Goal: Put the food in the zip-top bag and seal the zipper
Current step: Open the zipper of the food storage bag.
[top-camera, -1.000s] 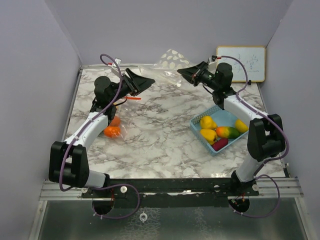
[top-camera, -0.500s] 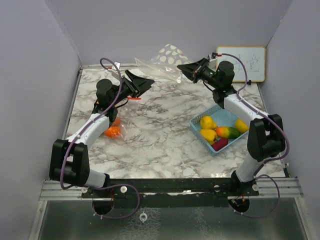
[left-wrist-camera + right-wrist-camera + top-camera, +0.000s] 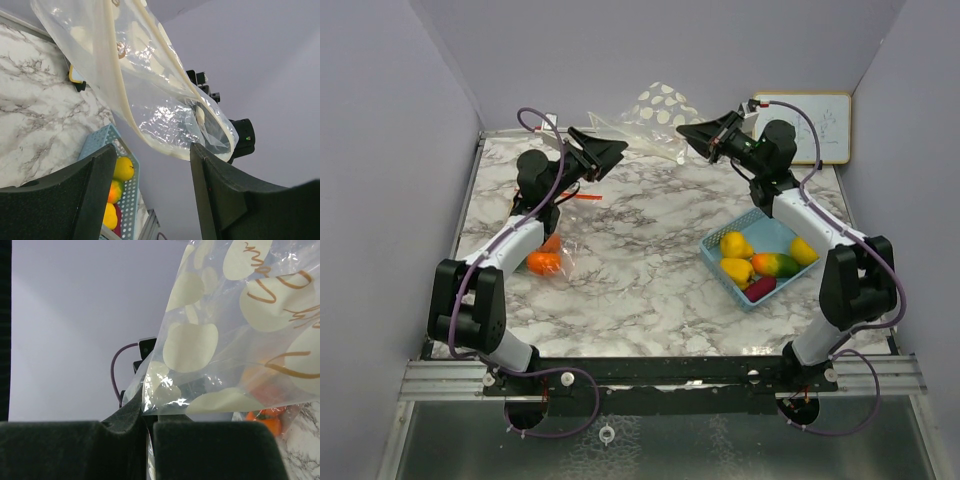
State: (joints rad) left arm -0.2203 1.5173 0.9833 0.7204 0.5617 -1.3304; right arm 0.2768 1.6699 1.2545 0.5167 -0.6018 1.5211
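My right gripper (image 3: 688,132) is shut on a corner of the clear zip-top bag (image 3: 655,112), which has cream spots, and holds it up near the back wall. In the right wrist view the jaws (image 3: 149,422) are closed on the bag's (image 3: 240,340) edge. My left gripper (image 3: 605,155) is open and empty just left of the hanging bag; in its wrist view (image 3: 152,150) the bag (image 3: 150,95) hangs just above the fingers. Yellow, green-orange and dark red food (image 3: 760,265) lies in the light blue basket (image 3: 772,228).
Orange food (image 3: 544,262) lies at the table's left inside a second clear bag with a red strip (image 3: 585,197). A small whiteboard (image 3: 805,127) leans at the back right. Grey walls close in three sides.
My right gripper has lifted the spotted bag higher and toward the back. My left gripper has shifted and turned toward the bag, still open.
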